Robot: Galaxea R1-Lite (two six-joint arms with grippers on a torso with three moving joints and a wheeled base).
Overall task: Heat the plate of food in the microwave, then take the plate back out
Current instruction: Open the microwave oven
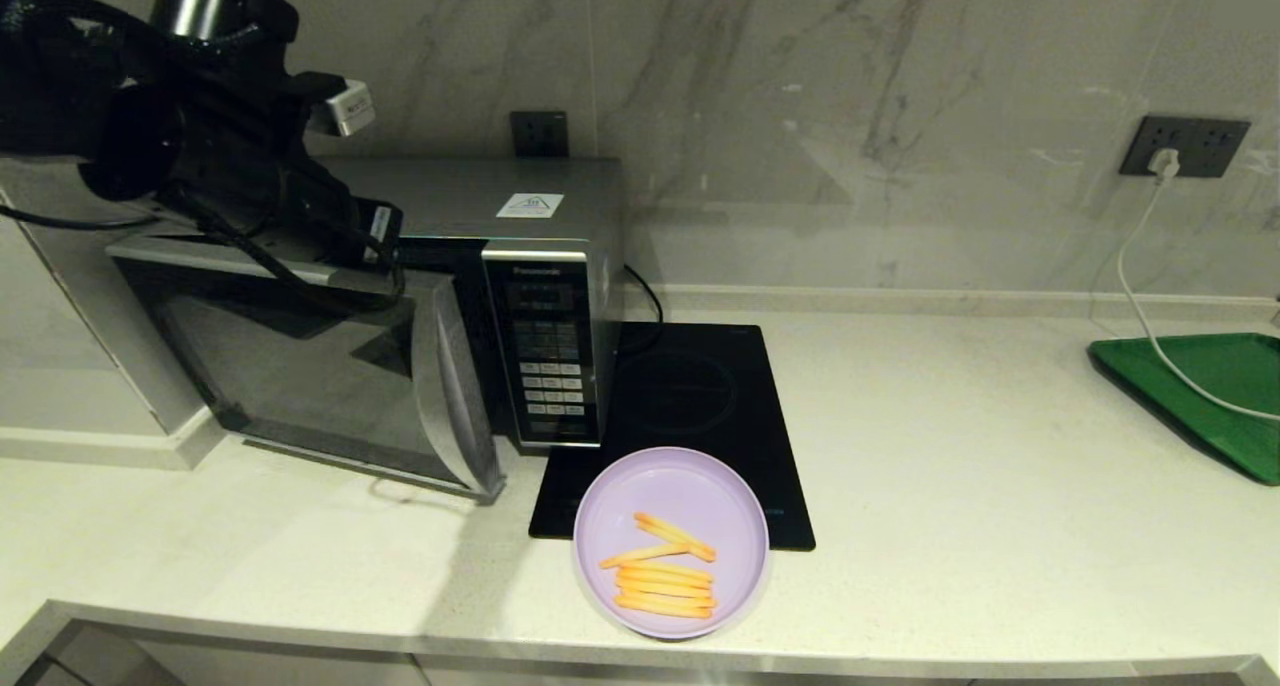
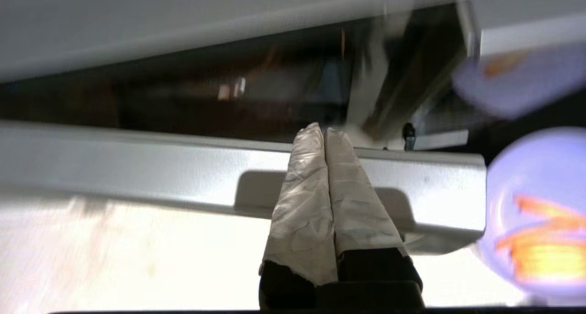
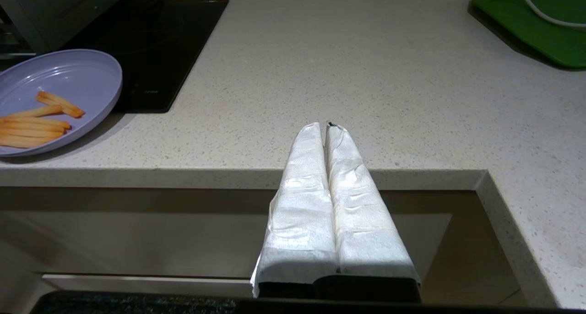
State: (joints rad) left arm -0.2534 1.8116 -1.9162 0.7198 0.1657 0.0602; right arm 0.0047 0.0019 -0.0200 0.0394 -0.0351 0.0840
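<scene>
**Inspector:** Start at the left. Where is the left gripper [image 2: 324,132]?

**Assistant:** At the top edge of the microwave door [image 1: 320,386], which stands partly swung out from the microwave [image 1: 470,296]. The two taped fingers [image 2: 302,204] lie pressed together with nothing between them. Their tips sit at or just over the door's edge; the left wrist view is smeared there, so I cannot say for certain that they touch it.

**Inspector:** And the plate of food [image 1: 670,541]?

**Assistant:** On the counter [image 1: 950,526] near its front edge, just right of the open door, its far rim overlapping the front of the black hob [image 1: 690,406]. The fries [image 1: 665,571] lie loose on the near half.

**Inspector:** Handling?

**Assistant:** I judge it light, stiff and smooth plastic, likely slippery under taped fingers. The low rim is the only purchase; a pinch on the rim clear of the fries seems best. It should be kept level, or the sticks will slide.

**Inspector:** The right gripper [image 3: 327,126]?

**Assistant:** Parked off the counter's front edge, well right of the plate. Fingers together, holding nothing, touching nothing.
</scene>
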